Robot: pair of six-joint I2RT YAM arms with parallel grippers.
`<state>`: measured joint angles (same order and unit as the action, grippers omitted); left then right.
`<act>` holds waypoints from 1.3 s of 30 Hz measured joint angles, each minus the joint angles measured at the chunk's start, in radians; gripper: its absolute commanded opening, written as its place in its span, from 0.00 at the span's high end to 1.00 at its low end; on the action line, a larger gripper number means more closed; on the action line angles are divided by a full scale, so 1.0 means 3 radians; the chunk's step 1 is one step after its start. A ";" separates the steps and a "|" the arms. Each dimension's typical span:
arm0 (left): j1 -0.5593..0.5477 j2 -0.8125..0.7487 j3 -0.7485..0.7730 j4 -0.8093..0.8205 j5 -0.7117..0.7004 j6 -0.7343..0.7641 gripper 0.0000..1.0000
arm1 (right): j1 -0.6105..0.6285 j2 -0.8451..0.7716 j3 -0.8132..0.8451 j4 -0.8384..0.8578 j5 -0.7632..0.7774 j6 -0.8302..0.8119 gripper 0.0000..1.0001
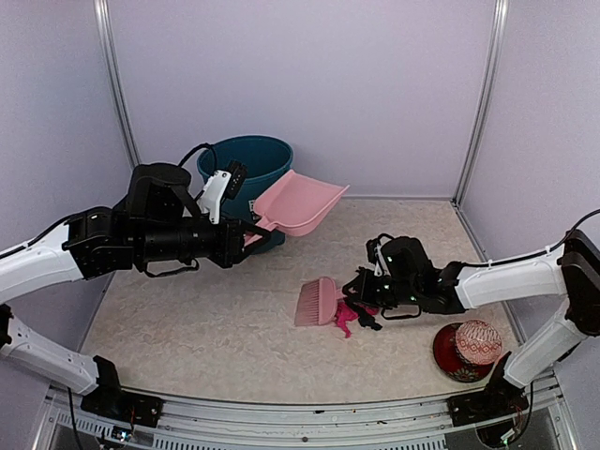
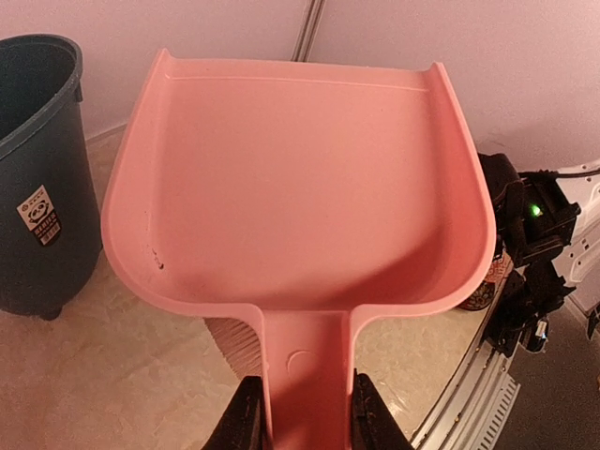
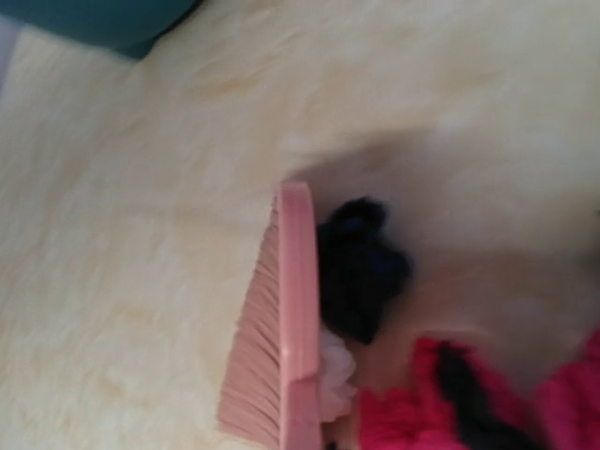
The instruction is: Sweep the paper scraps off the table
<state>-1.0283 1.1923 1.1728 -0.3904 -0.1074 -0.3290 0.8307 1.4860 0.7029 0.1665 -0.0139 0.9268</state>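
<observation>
My left gripper [image 2: 305, 408] is shut on the handle of the pale pink dustpan [image 2: 300, 187] and holds it raised and empty beside the teal bin [image 1: 248, 164]. In the top view the dustpan [image 1: 298, 202] hangs above the back of the table [image 1: 187, 319]. My right gripper [image 1: 354, 292] holds the pink brush [image 1: 319, 302] low over the table, bristles pointing left. The paper scraps [image 1: 349, 316], magenta and black, lie bunched against the brush's back. The right wrist view shows the brush [image 3: 281, 347], a black scrap [image 3: 361, 272] and magenta scraps [image 3: 412, 417]; its fingers are out of frame.
A red patterned ball [image 1: 479, 341] sits in a dark red bowl [image 1: 448, 354] at the front right. The bin also shows in the left wrist view [image 2: 37, 169]. Pale lavender walls close in the back and sides. The metal front edge [image 1: 309, 412] runs along the near side.
</observation>
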 measured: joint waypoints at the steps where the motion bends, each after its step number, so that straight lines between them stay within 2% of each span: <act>1: -0.0057 0.0000 -0.0022 -0.0005 -0.0062 0.0008 1.00 | 0.0001 -0.0024 0.0017 -0.0074 0.0083 0.0036 1.00; 11: -0.0326 0.0053 -0.0215 -0.0031 -0.0360 0.0004 1.00 | 0.0000 -0.0544 -0.0015 -0.0666 0.0715 0.0140 1.00; 24: -0.0393 0.0113 -0.0430 -0.0079 -0.0397 -0.0142 1.00 | -0.0009 -0.1459 -0.0146 -0.0927 0.0468 -0.0584 1.00; 32: -0.0493 0.0127 -0.0563 -0.0075 -0.0383 -0.0223 1.00 | -0.0052 -0.1855 -0.0083 -0.1736 0.0533 -0.0767 1.00; 39: -0.0617 0.0217 -0.0669 -0.0075 -0.0352 -0.0249 1.00 | -0.0065 -0.2196 -0.0078 -0.2497 0.0746 -0.0514 1.00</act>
<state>-1.2133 1.2575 0.9722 -0.4129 -0.2131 -0.4038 0.8112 0.8272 0.6796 -0.5827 0.2100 0.7727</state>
